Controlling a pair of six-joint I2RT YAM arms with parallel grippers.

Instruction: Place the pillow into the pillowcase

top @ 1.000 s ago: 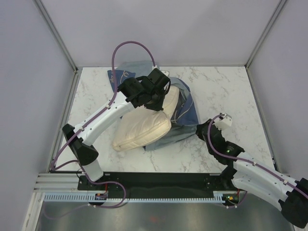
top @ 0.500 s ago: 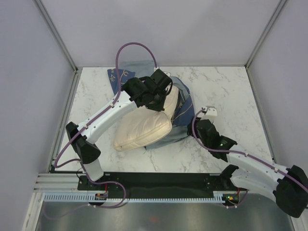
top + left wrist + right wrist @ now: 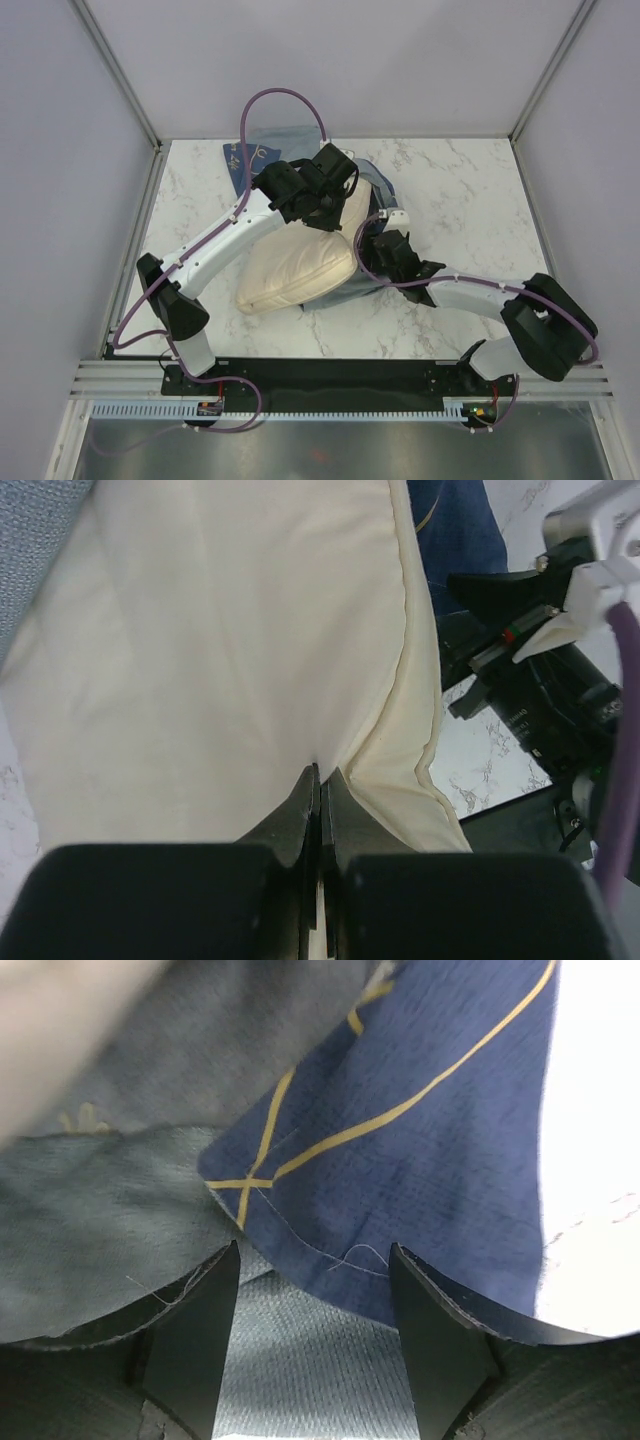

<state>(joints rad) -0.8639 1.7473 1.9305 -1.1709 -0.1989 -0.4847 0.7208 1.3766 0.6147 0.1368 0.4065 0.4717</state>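
Observation:
The cream pillow lies mid-table, its far end tucked into the blue pillowcase, which spreads beneath and to the right of it. My left gripper sits on the pillow's far end. In the left wrist view this gripper is shut, and the pillow puckers at its tips. My right gripper is low at the pillowcase's near right edge. In the right wrist view it stands open, with the dark blue hem and the grey-blue inside lying between its fingers.
A further fold of the pillowcase shows behind the left arm at the table's back. White marble tabletop lies bare to the right. Grey walls close in the back and sides. The right arm's wrist sits close beside the pillow.
My right arm has swung left across the table to the pillowcase's edge, and its jaws have opened. The left arm shifted slightly and still pinches the pillow.

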